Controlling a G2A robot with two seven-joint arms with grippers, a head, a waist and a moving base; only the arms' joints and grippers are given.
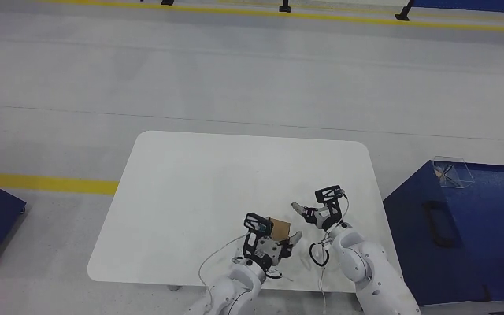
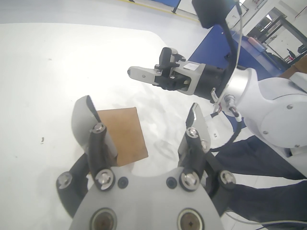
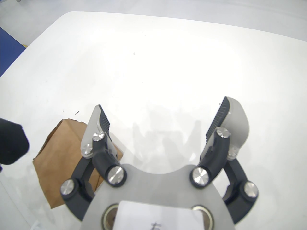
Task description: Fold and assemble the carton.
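White table (image 1: 197, 173): carton (image 2: 122, 132) seen beside one finger of L gripper (image 2: 139, 111), R gripper (image 3: 163, 104) nearby, both spread wide; if closed off-centre, could be shoved, not clamped.

I face a white counter (image 1: 197, 189); on my right stands a blue cabinet (image 1: 472, 252) topped with a clear container (image 1: 453, 171).

The carton (image 1: 278, 227) was small, plain brown cardboard. It sat on the white table (image 1: 236, 181) near the front edge, slightly right of middle, turned askew. Its visible faces looked closed and box-shaped.
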